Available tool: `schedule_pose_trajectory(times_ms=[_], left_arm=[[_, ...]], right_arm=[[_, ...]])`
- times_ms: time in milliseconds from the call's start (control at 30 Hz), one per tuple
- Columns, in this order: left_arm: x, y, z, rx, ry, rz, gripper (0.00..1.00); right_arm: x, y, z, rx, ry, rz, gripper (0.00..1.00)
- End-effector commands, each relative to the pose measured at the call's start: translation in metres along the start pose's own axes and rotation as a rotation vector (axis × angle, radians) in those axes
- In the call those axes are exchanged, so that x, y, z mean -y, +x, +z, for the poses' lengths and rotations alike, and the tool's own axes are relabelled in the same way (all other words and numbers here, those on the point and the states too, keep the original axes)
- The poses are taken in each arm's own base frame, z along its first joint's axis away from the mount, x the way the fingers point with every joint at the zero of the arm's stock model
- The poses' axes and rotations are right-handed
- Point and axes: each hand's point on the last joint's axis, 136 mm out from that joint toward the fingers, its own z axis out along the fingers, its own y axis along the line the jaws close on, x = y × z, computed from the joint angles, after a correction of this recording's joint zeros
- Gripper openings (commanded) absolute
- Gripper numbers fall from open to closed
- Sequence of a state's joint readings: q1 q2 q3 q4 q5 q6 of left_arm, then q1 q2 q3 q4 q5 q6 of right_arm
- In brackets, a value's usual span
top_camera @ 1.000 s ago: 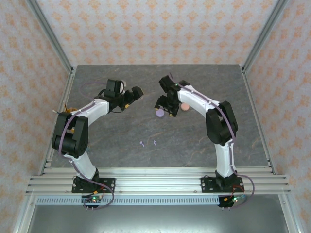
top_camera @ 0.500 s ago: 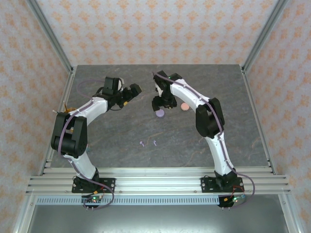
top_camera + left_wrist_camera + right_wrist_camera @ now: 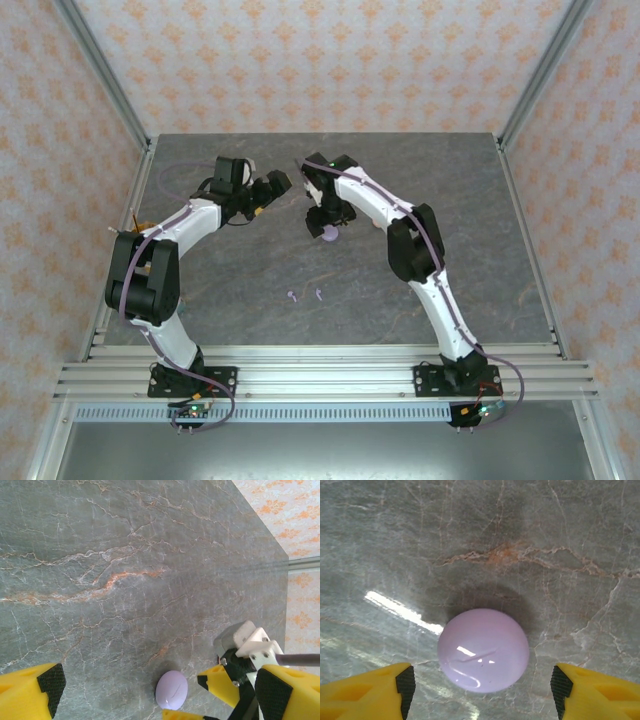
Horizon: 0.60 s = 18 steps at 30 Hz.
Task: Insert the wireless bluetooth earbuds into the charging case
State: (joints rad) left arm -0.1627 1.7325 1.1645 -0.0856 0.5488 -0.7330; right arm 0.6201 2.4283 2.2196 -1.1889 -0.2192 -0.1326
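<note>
Hovering stage: right gripper (image 3: 482,687) is over the purple case (image 3: 483,650), jaws released and standing apart, one yellow finger on each side. A strip of bare desk (image 3: 545,540) shows between each pad and the case, so nothing is grasped. Left gripper (image 3: 272,195) waits just beside, jaws spread wide and empty.

Earbuds (image 3: 291,296): two lie loose on the desk, close together, nearer the arm bases and well apart from the case. None is in the case.

Step judged: approach to the case, before any earbud is handled. The case looks closed. Next move likely calls for lowering the right gripper and closing squarely across the widest part; the lid must then come open, probably with the left gripper's help.

Materials:
- Case: round, smooth domed top, glossy pale purple plastic with a bright highlight. Curved, slick sides may slip from the pads.
- Desk: grey marbled surface with rust veins, shiny enough to reflect light.
- Earbuds: tiny and pale purple; finer shape too small to tell.
</note>
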Motion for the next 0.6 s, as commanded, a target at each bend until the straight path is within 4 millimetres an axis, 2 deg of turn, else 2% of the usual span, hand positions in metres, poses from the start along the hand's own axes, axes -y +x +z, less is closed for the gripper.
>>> schedule_pose_trajectory(times_ms=[0,567], left_arm=[[0.007,-0.011,-0.005,0.024,0.006,0.010,1.00],[0.006,-0.011,-0.006,0.028,0.004,0.005,1.00]], right_arm=[[0.011,0.003,0.002,-0.032,0.054,-0.030,0.73],[-0.002,0.002,0.026,-0.052,-0.015,0.021,0.67]])
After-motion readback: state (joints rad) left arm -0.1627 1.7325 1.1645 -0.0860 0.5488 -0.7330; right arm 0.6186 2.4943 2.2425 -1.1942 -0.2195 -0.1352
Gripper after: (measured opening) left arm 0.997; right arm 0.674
